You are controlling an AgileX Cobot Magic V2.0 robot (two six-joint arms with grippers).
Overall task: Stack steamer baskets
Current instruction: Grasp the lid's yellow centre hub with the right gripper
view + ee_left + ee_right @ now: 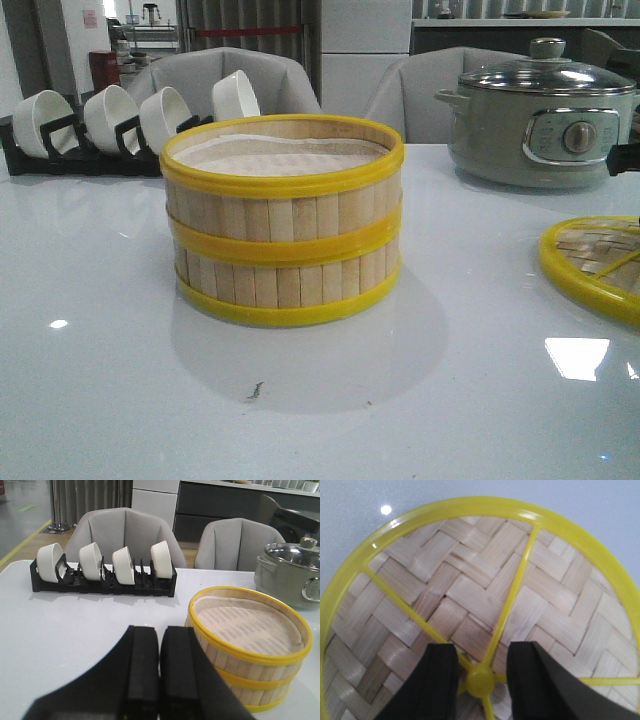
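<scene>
The two round steamer baskets of pale bamboo slats with bright yellow plastic rims already sit one on the other at the middle of the glossy white table, white paper liner showing in the top one, so the stacking itself looks done. The left gripper hangs just beside the stack with its black fingers pressed together on nothing. The right gripper hovers with fingers apart either side of the yellow knob of the flat woven-bamboo lid, which lies well apart from the stack near the grey-green electric pot; capping may remain.

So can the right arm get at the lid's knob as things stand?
Probably yes: the right claw is open directly above the lid, fingers either side of the yellow knob, nothing between.
</scene>
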